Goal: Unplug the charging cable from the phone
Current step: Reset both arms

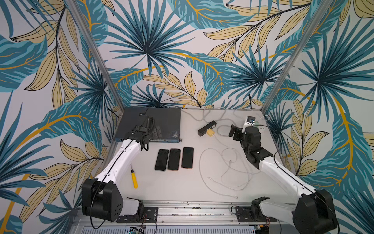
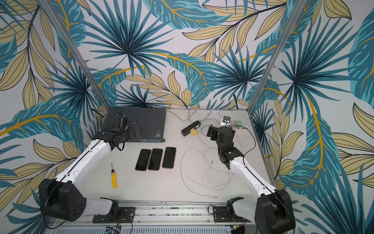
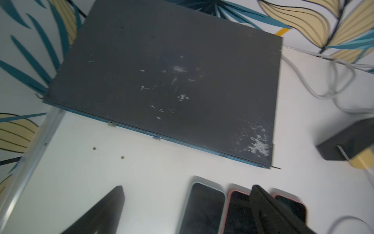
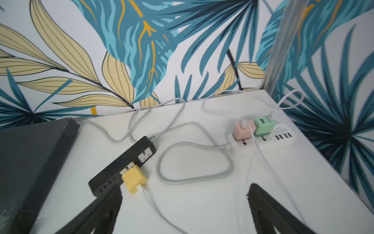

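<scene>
Charging cables [image 1: 230,162] lie loose right of the phones [image 1: 174,159]; none looks plugged into a phone. Your right gripper [image 4: 185,187] sits nearer them than the left gripper [image 3: 187,188]; both gape wide, empty.

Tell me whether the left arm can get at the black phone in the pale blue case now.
Probably yes. The open left gripper hangs near the phone, above the front edge of the dark flat box. Nothing covers the phone; only a pink-cased phone lies close beside it.

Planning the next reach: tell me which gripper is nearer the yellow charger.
Right. The right gripper hovers high up, to the right of the yellow charger, with its jaws open. The left gripper is farther off, above the front edge of the dark flat box.
</scene>
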Controlling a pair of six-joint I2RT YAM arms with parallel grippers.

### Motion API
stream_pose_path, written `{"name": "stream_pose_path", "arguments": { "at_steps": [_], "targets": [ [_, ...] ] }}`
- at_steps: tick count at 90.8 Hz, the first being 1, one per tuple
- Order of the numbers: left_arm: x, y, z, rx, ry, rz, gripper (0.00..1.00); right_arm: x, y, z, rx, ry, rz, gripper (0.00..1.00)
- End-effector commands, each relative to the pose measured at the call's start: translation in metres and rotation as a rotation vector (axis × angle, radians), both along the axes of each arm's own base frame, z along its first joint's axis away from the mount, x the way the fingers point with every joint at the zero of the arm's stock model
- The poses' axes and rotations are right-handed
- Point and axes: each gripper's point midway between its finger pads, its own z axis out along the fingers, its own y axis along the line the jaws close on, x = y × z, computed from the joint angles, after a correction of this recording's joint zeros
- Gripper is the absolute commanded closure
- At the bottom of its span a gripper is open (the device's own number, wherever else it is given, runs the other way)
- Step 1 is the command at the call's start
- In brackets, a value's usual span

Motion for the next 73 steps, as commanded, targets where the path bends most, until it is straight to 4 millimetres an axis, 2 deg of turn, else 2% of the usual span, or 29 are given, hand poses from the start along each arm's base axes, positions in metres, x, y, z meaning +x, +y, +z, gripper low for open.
{"name": "stream_pose_path", "arguments": {
  "at_steps": [1, 11, 20, 29, 35, 43, 51, 56, 67, 72, 73],
  "targets": [
    [0.003, 0.031, -0.009, 0.172, -0.033, -0.005, 0.0, 0.0, -0.037, 0.038, 0.001, -0.227, -0.136, 0.0],
    [0.008, 0.046, -0.023, 0.303, -0.097, -0.005, 0.0, 0.003, -0.06, 0.023, -0.054, -0.195, -0.2, 0.0],
    [0.015, 0.053, -0.035, 0.309, -0.163, 0.022, 0.0, 0.002, -0.079, 0.012, -0.059, -0.193, -0.256, 0.0],
    [0.017, 0.062, -0.044, 0.336, -0.222, 0.078, 0.0, 0.005, -0.091, -0.011, -0.11, -0.121, -0.3, 0.0],
    [0.022, 0.057, -0.046, 0.321, -0.286, 0.052, 0.0, 0.006, -0.096, -0.02, -0.159, -0.113, -0.311, 0.01],
    [0.025, 0.052, -0.051, 0.325, -0.34, 0.015, 0.0, -0.005, -0.106, -0.023, -0.184, -0.189, -0.338, 0.0],
    [0.019, 0.051, -0.059, 0.327, -0.386, 0.008, 0.0, -0.011, -0.114, -0.043, -0.19, -0.173, -0.352, 0.01],
    [0.02, 0.046, -0.054, 0.329, -0.445, -0.025, 0.0, -0.012, -0.113, -0.05, -0.186, -0.183, -0.331, 0.0],
    [0.02, 0.031, -0.064, 0.311, -0.483, -0.117, 0.0, -0.012, -0.109, -0.063, -0.182, -0.195, -0.298, 0.0],
    [0.018, 0.016, -0.071, 0.306, -0.543, -0.21, 0.0, -0.014, -0.107, -0.072, -0.182, -0.191, -0.279, 0.0],
    [0.018, 0.014, -0.07, 0.311, -0.566, -0.223, 0.0, -0.013, -0.106, -0.067, -0.176, -0.216, -0.274, 0.0]
  ]
}}
